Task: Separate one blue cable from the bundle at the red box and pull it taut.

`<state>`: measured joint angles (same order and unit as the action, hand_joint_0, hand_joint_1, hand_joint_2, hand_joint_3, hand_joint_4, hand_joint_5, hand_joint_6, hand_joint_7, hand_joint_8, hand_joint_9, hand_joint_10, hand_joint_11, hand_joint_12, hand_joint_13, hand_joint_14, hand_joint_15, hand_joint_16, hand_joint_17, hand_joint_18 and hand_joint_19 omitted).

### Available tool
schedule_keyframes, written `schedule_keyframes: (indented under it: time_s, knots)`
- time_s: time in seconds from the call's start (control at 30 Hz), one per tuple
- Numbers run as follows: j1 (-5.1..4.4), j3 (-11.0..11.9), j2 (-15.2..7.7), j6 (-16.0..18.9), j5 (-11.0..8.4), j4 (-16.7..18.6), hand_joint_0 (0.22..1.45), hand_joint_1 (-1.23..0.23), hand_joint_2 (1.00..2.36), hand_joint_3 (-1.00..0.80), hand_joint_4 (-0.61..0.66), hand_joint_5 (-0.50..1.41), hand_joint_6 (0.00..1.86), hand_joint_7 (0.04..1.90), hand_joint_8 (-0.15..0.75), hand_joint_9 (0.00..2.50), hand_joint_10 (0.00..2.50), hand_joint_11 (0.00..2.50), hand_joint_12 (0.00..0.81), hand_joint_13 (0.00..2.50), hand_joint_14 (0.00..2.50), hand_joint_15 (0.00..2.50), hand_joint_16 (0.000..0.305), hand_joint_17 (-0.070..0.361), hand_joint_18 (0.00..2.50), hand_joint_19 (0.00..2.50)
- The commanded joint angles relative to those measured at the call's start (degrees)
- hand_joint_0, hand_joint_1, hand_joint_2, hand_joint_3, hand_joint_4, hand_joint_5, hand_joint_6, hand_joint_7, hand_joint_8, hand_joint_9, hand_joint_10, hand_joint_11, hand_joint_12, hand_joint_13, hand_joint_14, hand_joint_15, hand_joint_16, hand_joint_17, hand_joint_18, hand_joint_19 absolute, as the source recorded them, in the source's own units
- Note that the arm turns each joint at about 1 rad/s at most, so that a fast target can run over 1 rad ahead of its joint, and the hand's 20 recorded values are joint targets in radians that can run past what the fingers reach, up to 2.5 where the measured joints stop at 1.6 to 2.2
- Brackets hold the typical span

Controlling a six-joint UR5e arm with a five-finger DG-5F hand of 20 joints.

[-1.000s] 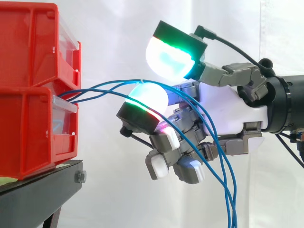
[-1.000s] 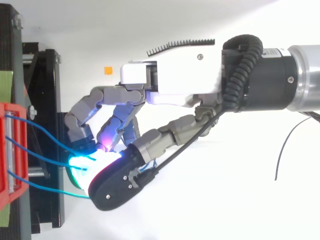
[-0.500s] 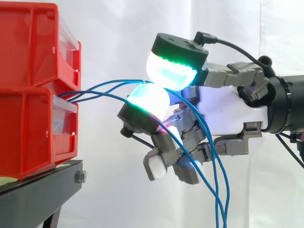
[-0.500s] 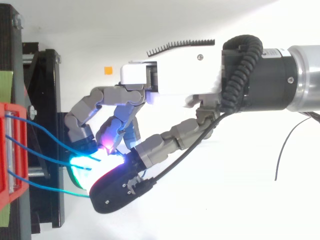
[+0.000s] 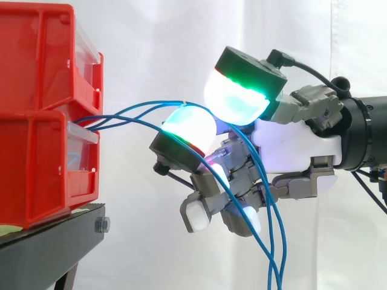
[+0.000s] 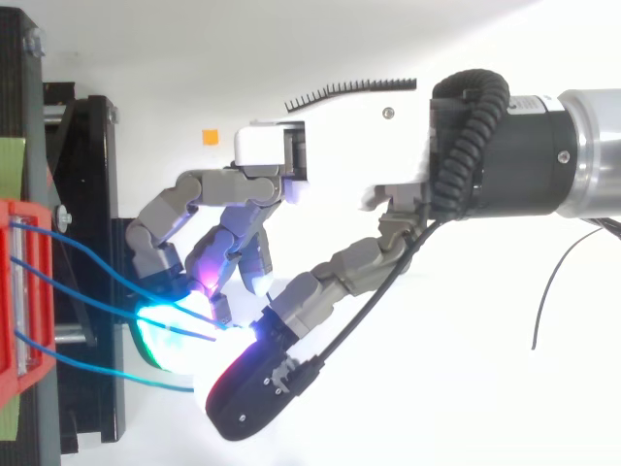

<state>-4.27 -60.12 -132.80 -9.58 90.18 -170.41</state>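
White curtain [image 5: 157, 48] behind, red bins [image 5: 36, 139] at left; blue cables [image 5: 130, 112] arch from the bins into the hand [image 5: 290, 142], then hang down. Singling-out seems underway; whether the hand grips one I cannot tell. Next: pinch one alone, draw it away.

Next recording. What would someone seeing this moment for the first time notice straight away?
The hand draws the eye first. In the side view it sits mid-frame, entering from the right and glowing cyan and green. Next come the blue cables, which arc from the stacked red bins at the left across to the hand, then hang down below it.
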Motion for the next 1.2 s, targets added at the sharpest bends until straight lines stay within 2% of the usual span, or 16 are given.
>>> schedule_keyframes:
  time_s: [0.0,0.1,0.13,0.23,0.3,0.43,0.53,0.7,0.87,1.0,1.17]
  knots:
    - [0.05,0.0,-0.01,0.09,0.0,-0.1,0.56,-0.71,1.0,-0.5,0.05,-0.16,0.86,1.16,0.328,0.92,0.03,0.86,0.374,0.74,0.02,0.58,0.048,0.108,0.84,0.93]
    - [0.14,0.0,-0.01,0.18,0.26,-0.45,0.53,-0.57,1.0,-0.5,0.03,-0.15,0.85,1.14,0.337,0.95,0.03,0.85,0.381,0.76,0.02,0.58,0.049,0.11,0.86,0.95]
    - [0.14,0.0,-0.01,0.26,0.26,-0.45,0.55,-0.51,1.0,-0.5,0.02,-0.14,0.84,1.15,0.332,0.97,0.03,0.83,0.373,0.76,0.02,0.58,0.047,0.106,0.85,0.96]
    - [0.14,-0.09,-0.01,0.18,0.26,-0.27,0.6,-0.42,1.0,-0.5,0.01,-0.14,0.84,1.16,0.328,0.99,0.03,0.84,0.362,0.77,0.02,0.59,0.045,0.101,0.84,0.99]
    - [0.14,-0.09,-0.01,0.18,0.26,-0.18,0.62,-0.42,1.0,-0.5,0.01,-0.14,0.83,1.16,0.326,0.99,0.03,0.84,0.365,0.77,0.02,0.59,0.045,0.1,0.84,1.0]
    - [0.14,-0.09,-0.01,0.26,0.26,-0.18,0.6,-0.46,1.01,-0.36,0.01,-0.14,0.83,1.17,0.333,0.99,0.03,0.84,0.363,0.76,0.02,0.59,0.045,0.101,0.83,1.02]
    - [0.14,-0.09,-0.01,1.14,0.18,-0.18,0.57,-0.58,1.02,-0.17,0.02,-0.14,0.83,1.2,0.351,0.98,0.03,0.85,0.389,0.78,0.02,0.6,0.05,0.113,0.86,0.99]
    - [0.14,-0.09,-0.01,1.85,0.18,-0.27,0.57,-0.74,1.02,-0.08,0.01,-0.16,0.85,1.23,0.337,0.95,0.03,0.87,0.376,0.74,0.02,0.59,0.048,0.108,0.82,1.0]
    - [0.05,-0.18,-0.01,2.2,0.09,-0.18,0.6,-0.8,1.02,-0.11,-0.02,-0.16,0.85,1.21,0.329,0.9,0.03,0.87,0.378,0.73,0.02,0.59,0.048,0.107,0.81,0.98]
    - [0.14,-0.18,-0.01,2.2,0.09,-0.18,0.64,-0.88,1.02,-0.23,-0.04,-0.18,0.85,1.23,0.32,0.86,0.03,0.86,0.378,0.71,0.02,0.58,0.048,0.108,0.8,0.95]
    - [0.14,-0.53,-0.01,2.28,-0.09,-0.45,0.69,-0.89,1.01,-0.34,-0.05,-0.18,0.86,1.22,0.321,0.84,0.03,0.86,0.379,0.71,0.02,0.58,0.048,0.109,0.8,0.92]
